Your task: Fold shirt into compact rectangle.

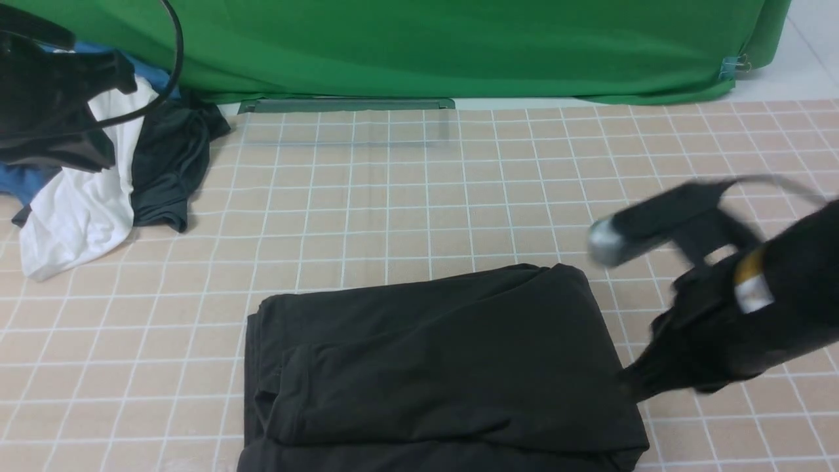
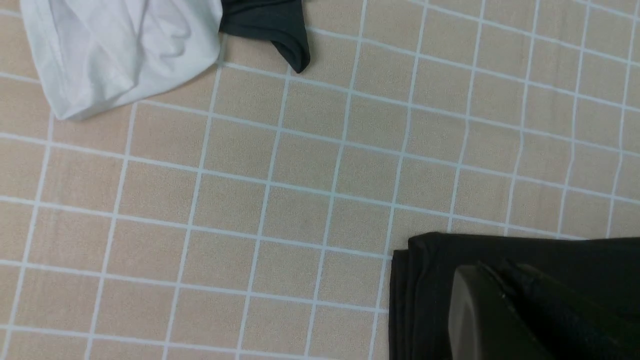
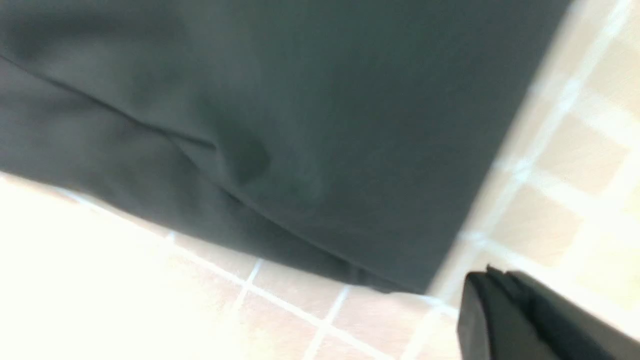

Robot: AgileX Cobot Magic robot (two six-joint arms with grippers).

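Black shirt [image 1: 439, 367] folded into rough rectangle, lying at near edge of beige grid-patterned tabletop [image 1: 393, 216], centre-right. Right gripper [image 1: 632, 383] blurred, just beside shirt's right edge, jaws closed, nothing held; contact with cloth unclear. Left gripper [image 2: 505, 305] closed, empty, raised at far left, away from shirt. Far left: white garment [image 1: 78, 203] and dark grey garment [image 1: 170, 164] heaped together, blue cloth [image 1: 26, 180] beneath. Green backdrop [image 1: 459, 46] at far edge.
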